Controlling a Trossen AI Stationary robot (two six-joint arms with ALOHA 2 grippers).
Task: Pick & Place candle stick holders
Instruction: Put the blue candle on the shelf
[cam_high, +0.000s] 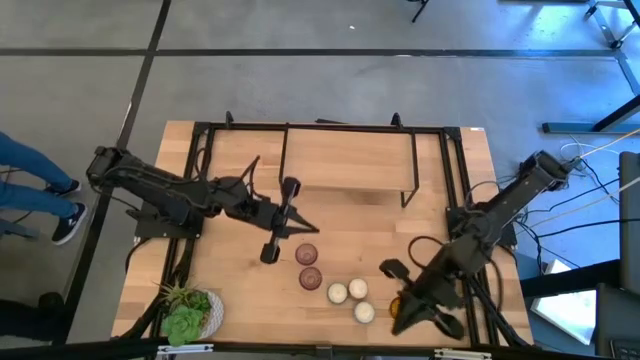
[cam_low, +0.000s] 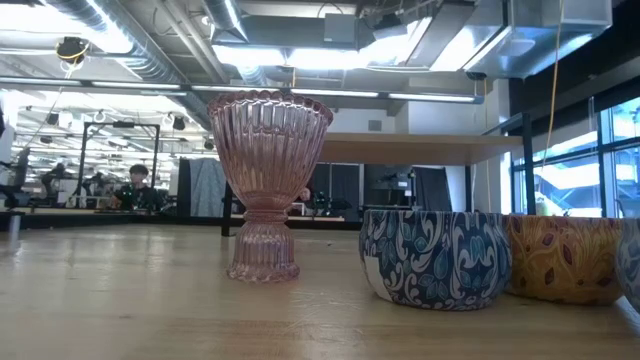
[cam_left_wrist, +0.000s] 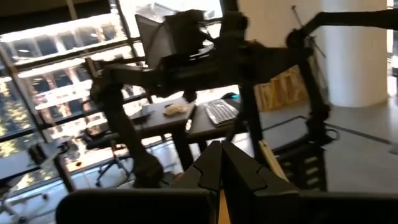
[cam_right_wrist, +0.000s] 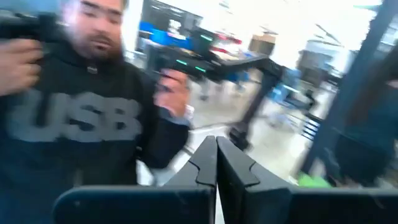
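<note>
Several small round candle stick holders stand in a cluster near the table's front: two pinkish ones, three whitish ones, and an amber one partly hidden under my right arm. In the low view a ribbed pink glass holder stands upright on its foot beside a blue-patterned cup and an amber-patterned cup. My left gripper hovers shut just beyond the pink holders. My right gripper hovers shut over the amber one. Neither holds anything.
A leafy green plant in a white pot stands at the table's front left corner. A black metal frame spans the table's far half. A person in a dark hoodie stands off the table's front left side, and someone's legs show at the left.
</note>
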